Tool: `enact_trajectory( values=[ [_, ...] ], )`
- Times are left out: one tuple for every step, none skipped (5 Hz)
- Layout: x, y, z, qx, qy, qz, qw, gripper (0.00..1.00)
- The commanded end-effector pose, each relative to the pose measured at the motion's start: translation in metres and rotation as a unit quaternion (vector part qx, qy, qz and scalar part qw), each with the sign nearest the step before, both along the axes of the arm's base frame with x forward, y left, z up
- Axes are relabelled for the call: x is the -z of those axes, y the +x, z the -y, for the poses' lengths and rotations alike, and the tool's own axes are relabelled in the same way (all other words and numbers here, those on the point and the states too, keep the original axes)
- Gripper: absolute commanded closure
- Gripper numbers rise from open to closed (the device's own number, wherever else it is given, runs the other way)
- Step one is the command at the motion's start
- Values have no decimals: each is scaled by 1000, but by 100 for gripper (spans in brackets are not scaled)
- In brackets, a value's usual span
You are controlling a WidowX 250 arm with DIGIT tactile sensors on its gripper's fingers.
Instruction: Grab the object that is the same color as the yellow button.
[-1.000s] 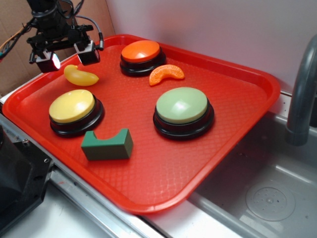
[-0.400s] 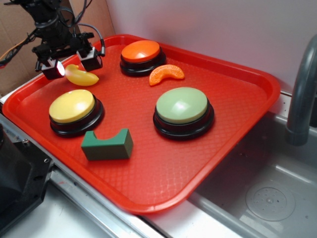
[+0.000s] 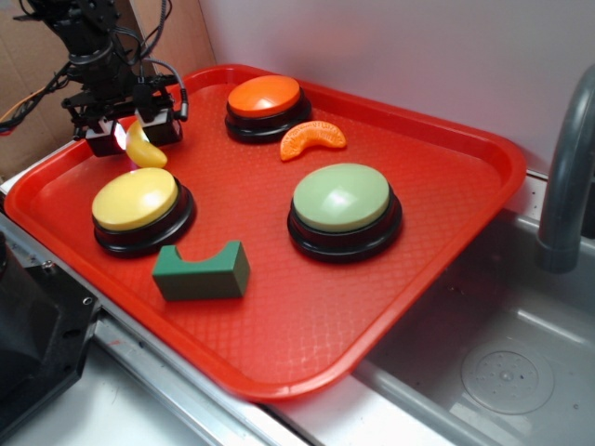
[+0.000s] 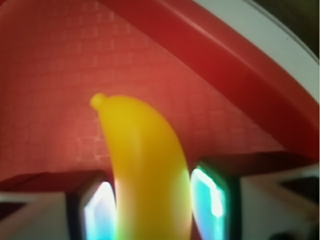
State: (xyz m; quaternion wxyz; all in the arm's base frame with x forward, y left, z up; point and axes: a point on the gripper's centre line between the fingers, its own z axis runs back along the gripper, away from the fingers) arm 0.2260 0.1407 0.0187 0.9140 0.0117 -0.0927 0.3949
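The object, a small glossy yellow toy banana (image 3: pixel 142 149) (image 4: pixel 145 160), sits at the far left of the red tray (image 3: pixel 279 316). My gripper (image 3: pixel 132 136) (image 4: pixel 150 210) is down over it with one finger on each side. In the wrist view both lit pads press against the banana's flanks, and its tapered tip points away from me. The gripper is shut on the banana. The yellow button (image 3: pixel 135 198), a pale-yellow dome on a black base, stands just in front of the banana.
An orange dome button (image 3: pixel 265 96) and an orange segment toy (image 3: pixel 312 137) are at the back. A light-green dome button (image 3: pixel 342 197) is mid-tray. A green notched block (image 3: pixel 201 270) lies near the front. A sink (image 3: pixel 502 376) and grey faucet (image 3: pixel 569 167) are at right. The tray's raised rim runs close behind the gripper.
The gripper came down from above the banana and its fingers drew in around it. The banana turned from lying sideways to pointing toward the yellow button.
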Motion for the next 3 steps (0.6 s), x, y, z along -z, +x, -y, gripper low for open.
enact_trajectory(
  values=[
    [-49,0,30,227,60,-46,971,100],
    [-79,10,58,324,60,-62,942,100],
    [-116,17,88,386,59,-68,918,100]
  ],
)
